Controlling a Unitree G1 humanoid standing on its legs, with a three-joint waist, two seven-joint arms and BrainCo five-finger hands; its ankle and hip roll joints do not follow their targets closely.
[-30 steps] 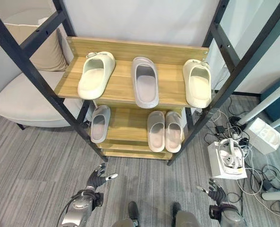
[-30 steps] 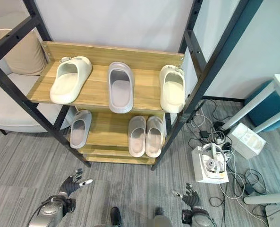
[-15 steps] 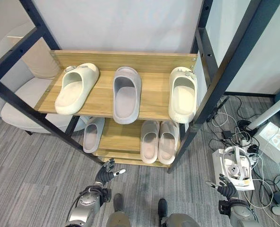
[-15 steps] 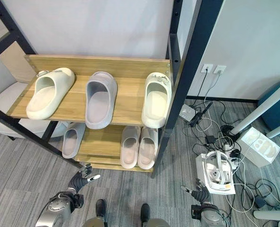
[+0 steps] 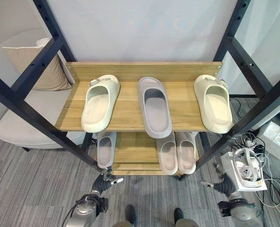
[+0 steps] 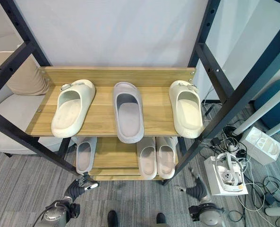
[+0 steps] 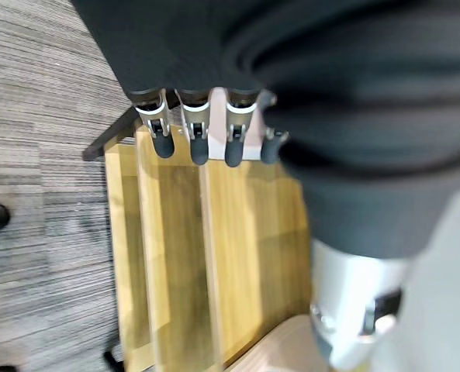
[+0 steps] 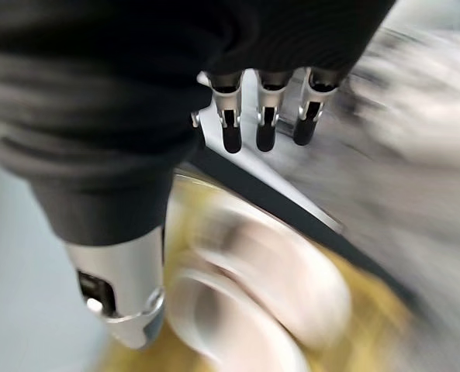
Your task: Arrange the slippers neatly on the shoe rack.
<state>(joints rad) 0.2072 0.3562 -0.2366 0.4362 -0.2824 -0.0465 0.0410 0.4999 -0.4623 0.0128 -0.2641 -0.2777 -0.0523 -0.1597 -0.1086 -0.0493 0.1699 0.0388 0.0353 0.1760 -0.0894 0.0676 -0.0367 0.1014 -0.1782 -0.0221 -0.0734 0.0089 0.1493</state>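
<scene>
the wooden shoe rack [image 5: 130, 111] carries three slippers on its top shelf: a cream slipper [image 5: 100, 102] at the left, a grey slipper [image 5: 154, 106] in the middle, another cream slipper [image 5: 213, 102] at the right. below sit a single pale slipper [image 5: 105, 149] and a pair [image 5: 176, 152], probably pinkish grey. the left hand [image 5: 103, 182] and right hand [image 5: 221, 183] hang low before the rack, fingers straight, holding nothing.
</scene>
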